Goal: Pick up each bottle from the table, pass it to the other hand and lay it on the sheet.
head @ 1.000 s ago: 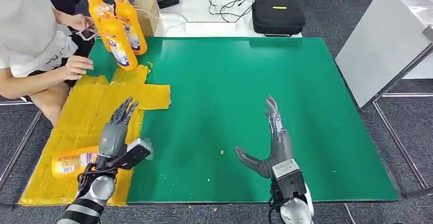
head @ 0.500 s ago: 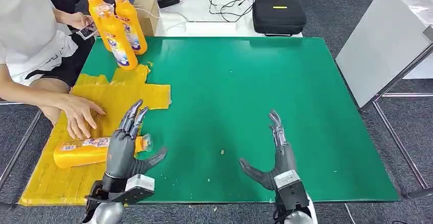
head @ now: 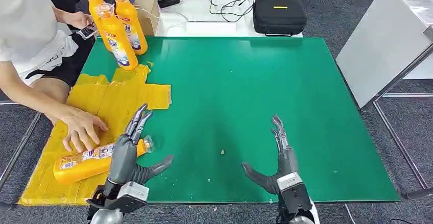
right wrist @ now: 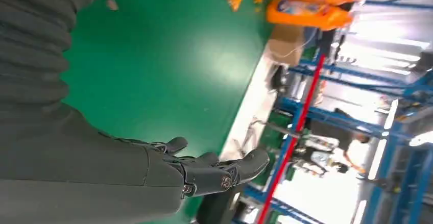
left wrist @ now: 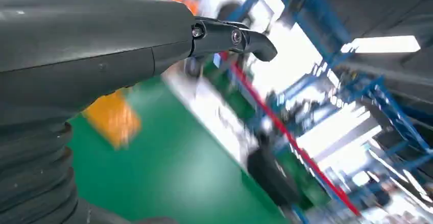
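Room: grey carpet floor (head: 327, 9) around the work area; blue racking and bright ceiling lights show, blurred, in both wrist views.
Surface: green table (head: 245, 91) fills the middle of the head view, with a few pale crumbs near its 6 o'clock edge.
Sheet: yellow sheet (head: 102, 99) covers the table's 8 to 9 o'clock side, its edge ragged and stepped.
Lying bottle: orange bottle (head: 84, 162) lies on its side on the sheet at 8 o'clock, cap end pointing toward the green.
Standing bottles: three orange bottles (head: 118, 38) stand upright in a tight cluster at the table's 11 o'clock corner.
Person: seated at 10 o'clock; one hand (head: 80, 127) rests on the lying bottle, the other holds a phone (head: 88, 31).
Left hand: left hand (head: 127, 155) hovers just beside the bottle's cap end, fingers spread, holding nothing.
Right hand: right hand (head: 278, 160) hovers over bare green at 5 o'clock, fingers apart, empty.
Behind: white table (head: 194, 15) at 12 o'clock carries a black case (head: 279, 16), cables and a cardboard box (head: 147, 9).
Side: white panel (head: 388, 40) at 2 o'clock.
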